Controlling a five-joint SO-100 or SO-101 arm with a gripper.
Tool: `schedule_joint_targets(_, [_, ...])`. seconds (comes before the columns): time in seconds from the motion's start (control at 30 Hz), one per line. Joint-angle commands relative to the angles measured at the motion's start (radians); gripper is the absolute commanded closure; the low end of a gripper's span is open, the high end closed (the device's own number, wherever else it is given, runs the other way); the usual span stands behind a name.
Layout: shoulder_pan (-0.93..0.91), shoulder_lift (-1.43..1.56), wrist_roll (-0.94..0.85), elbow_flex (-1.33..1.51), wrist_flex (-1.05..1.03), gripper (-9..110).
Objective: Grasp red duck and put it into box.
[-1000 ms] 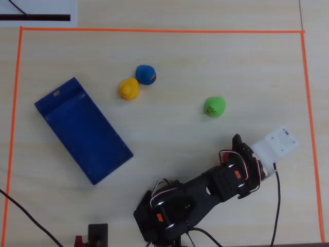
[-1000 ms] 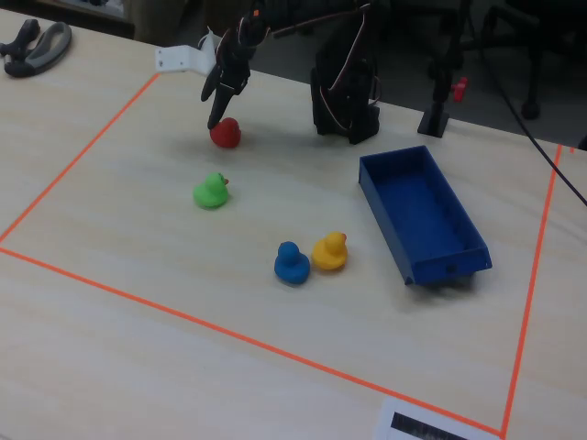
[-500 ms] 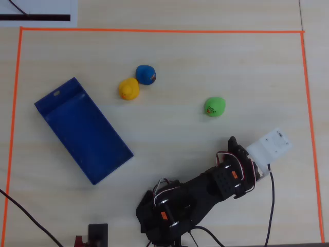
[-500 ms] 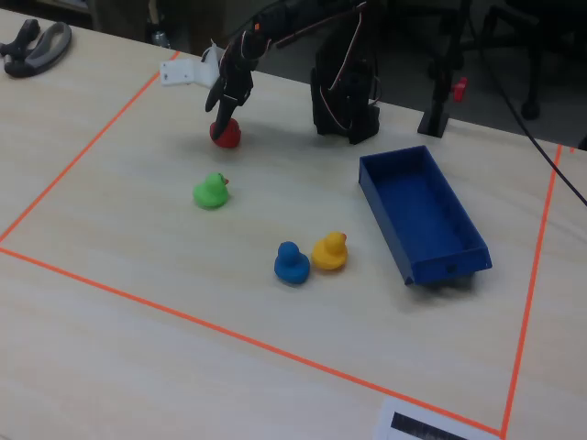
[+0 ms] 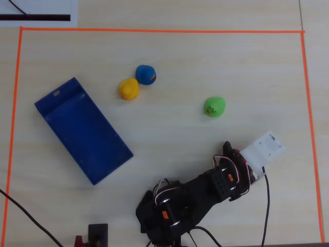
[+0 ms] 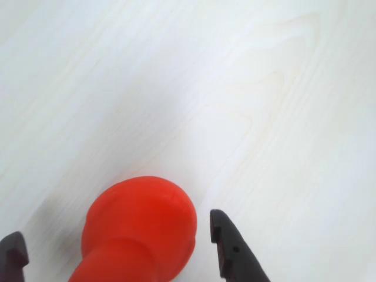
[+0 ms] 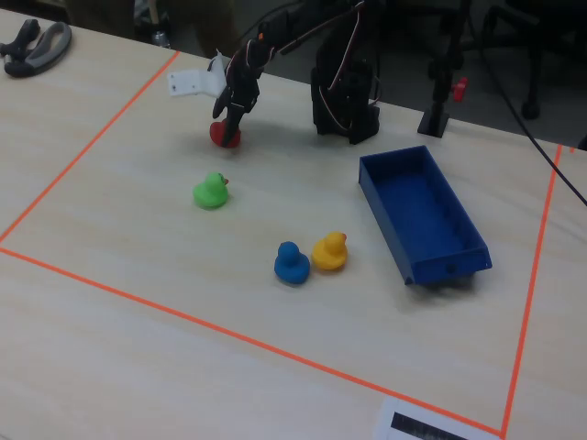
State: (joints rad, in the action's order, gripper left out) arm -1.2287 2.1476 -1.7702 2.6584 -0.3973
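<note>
We see the red duck (image 6: 139,232) sitting on the pale wood-grain surface (image 6: 247,88), low in the wrist view, with the arm's dark fingers (image 6: 229,247) either side of it. The right-hand tip in that view stands just beside the duck's flank with a thin strip of surface showing between them; the left-hand tip sits at the frame's edge, clear of the duck. We record the fingers as spread wide and gripping nothing.

In the fixed view the gripper (image 7: 229,124) points down over the red duck (image 7: 223,136), which rests on the surface toward the far table edge. In the overhead view the arm (image 5: 205,193) covers the red duck, so we cannot see it there.

The box (image 5: 82,129) lies flat and diagonal on the left of the overhead view, well apart from the gripper, with a small hole near its upper short end. We see nothing inside it.

Other items: a green duck (image 5: 214,106) above the arm in the overhead view, near the gripper; a yellow duck (image 5: 128,89) and a blue duck (image 5: 146,74) touching or nearly so, between the box and the green duck.
</note>
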Motion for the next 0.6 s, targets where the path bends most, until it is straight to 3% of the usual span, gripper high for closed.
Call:
schedule_joint_targets(0.0, [-0.009,-0.006,-0.005,0.008,0.032,60])
schedule_joint_targets(0.13, [0.003,-0.012,0.006,0.021,0.055,67])
schedule_joint_targets(0.27, [0.021,-0.017,0.012,0.031,0.048,101])
schedule_joint_targets(0.57, [0.025,-0.014,0.018,0.021,-0.011,101])
